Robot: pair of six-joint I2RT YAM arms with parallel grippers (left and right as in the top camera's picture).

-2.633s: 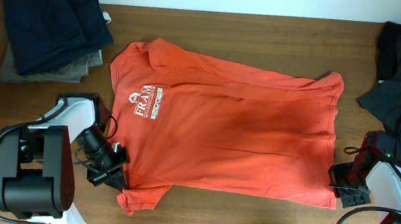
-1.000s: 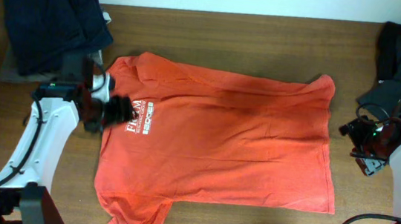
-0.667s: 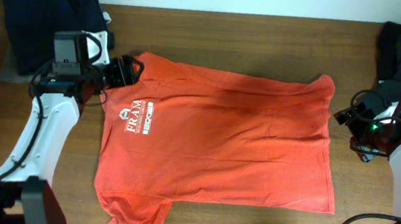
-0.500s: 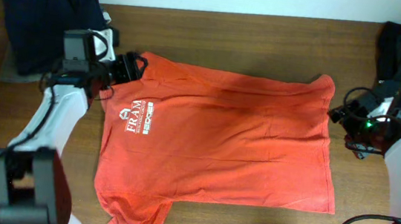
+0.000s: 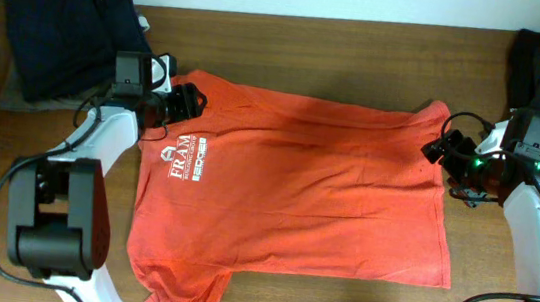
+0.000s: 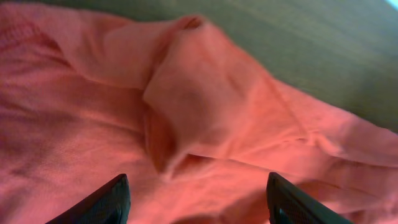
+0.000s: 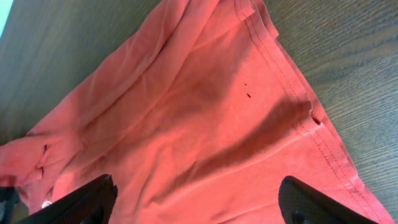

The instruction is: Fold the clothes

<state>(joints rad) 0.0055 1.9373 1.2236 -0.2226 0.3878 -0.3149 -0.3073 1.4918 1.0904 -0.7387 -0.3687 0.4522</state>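
the red-orange t-shirt [image 5: 297,184] lies spread flat across the middle of the wooden table [image 5: 341,48], collar toward 9 o'clock and hem toward 3 o'clock. the left gripper [image 5: 191,102] is at the shirt's 10 o'clock corner, fingers spread apart over bunched cloth. the right gripper [image 5: 438,149] is at the 2 o'clock hem corner, fingers also wide apart.

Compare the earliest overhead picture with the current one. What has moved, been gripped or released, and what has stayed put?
Both arms swung from the near edge of the T-shirt to its far edge. The left gripper is now at the far sleeve and the right gripper at the far hem corner, both open, holding nothing. The T-shirt slid slightly nearer and lies straighter. The dark piles stayed.
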